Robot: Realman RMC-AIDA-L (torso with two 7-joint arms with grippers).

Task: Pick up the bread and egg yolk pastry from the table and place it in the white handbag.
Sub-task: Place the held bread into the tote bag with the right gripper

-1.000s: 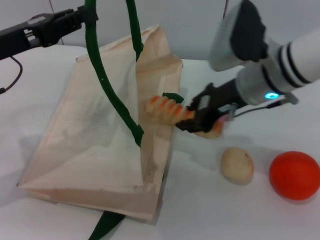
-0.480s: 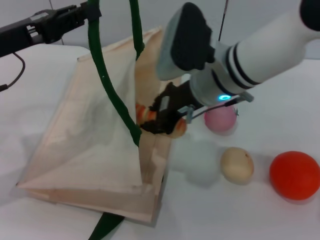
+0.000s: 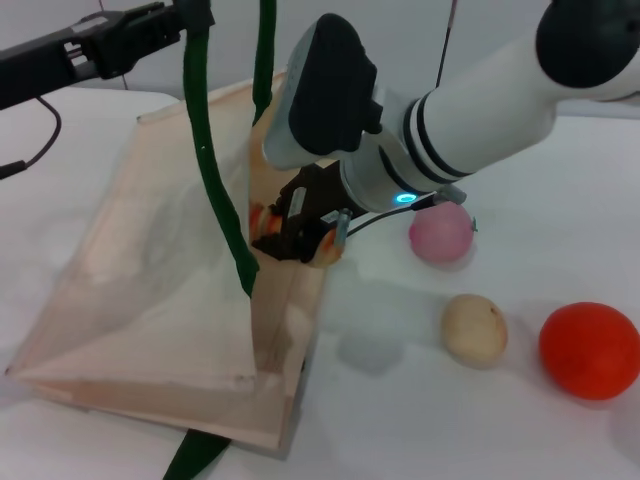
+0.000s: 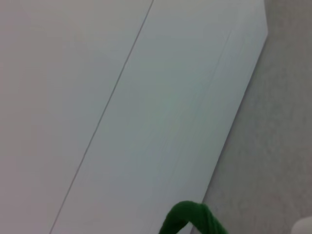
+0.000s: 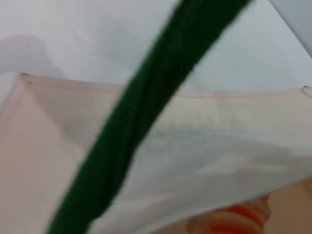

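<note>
At centre of the head view, the right gripper [image 3: 297, 232] is clamped on the bread [image 3: 268, 222] at the white handbag's [image 3: 150, 280] mouth. At upper left, the left gripper [image 3: 175, 20] lifts a green handle [image 3: 215, 170], its fingers' state unclear, keeping that mouth open. The egg yolk pastry [image 3: 474, 328] waits at lower right. In the left wrist view, only handle [image 4: 192, 219]; in the right wrist view, bread [image 5: 234, 219] at the bottom edge.
</note>
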